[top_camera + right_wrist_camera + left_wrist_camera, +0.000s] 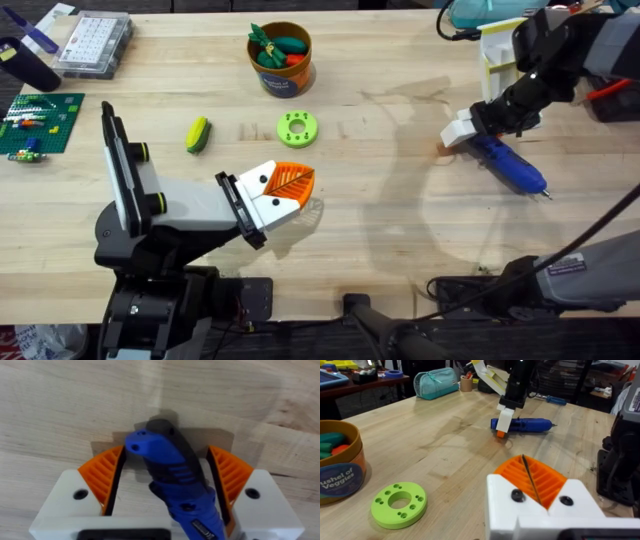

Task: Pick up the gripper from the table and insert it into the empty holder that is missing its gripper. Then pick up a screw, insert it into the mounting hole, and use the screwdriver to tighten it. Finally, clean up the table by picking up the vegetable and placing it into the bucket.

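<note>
The blue screwdriver (510, 165) lies on the table at the right. My right gripper (165, 452) is open and straddles its rear end (170, 470), with a gap on each side. From the left wrist view the right gripper (504, 422) reaches down at the screwdriver (527, 424). My left gripper (303, 181) rests low at centre-left. Its white holder (268, 203) carries the orange ribbed gripper (540, 477), fingers pressed together on nothing. The yellow-green vegetable (198, 133) lies left of centre. The orange bucket (281, 72) stands at the back with toy veggies inside. The screw is out of view.
A lime-green ring (297, 127) lies between the bucket and my left gripper. A clear parts box (92, 44) and a green baseplate (38, 122) sit at the far left. A yellow-white stand (496, 55) is behind the right gripper. Bare wood spans the middle.
</note>
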